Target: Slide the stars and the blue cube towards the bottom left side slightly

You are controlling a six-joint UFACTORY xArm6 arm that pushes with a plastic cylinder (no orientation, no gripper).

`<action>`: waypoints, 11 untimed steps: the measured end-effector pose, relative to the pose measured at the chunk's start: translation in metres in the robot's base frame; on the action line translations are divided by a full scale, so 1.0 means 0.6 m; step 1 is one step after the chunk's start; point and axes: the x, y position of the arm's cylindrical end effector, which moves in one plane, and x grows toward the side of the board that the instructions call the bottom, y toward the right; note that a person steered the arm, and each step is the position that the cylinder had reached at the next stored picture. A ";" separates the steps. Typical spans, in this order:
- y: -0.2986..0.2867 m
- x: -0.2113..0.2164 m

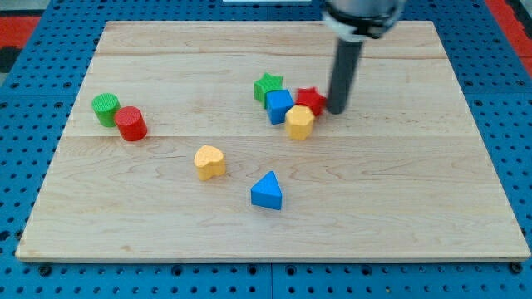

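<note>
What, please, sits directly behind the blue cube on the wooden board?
The green star touches the blue cube behind-left; the red star is partly hidden behind-right, beside my tip.

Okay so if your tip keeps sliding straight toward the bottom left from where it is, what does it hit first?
My tip sits right beside the red star, on its right, so it likely meets that first. The yellow block and blue cube lie just beyond.

The arm's upper part is cut off by the view's top edge. The red star [310, 100] is partly hidden behind the yellow block [300, 122], whose shape is unclear, and the blue cube [279, 106] covers the green star's [267, 85] lower edge
</note>
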 end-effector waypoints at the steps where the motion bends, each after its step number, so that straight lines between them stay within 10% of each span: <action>1: -0.097 0.006; 2: 0.012 -0.086; 3: -0.106 -0.158; 5: -0.186 -0.020; 7: -0.058 -0.100; 9: -0.145 0.061; 11: 0.093 0.174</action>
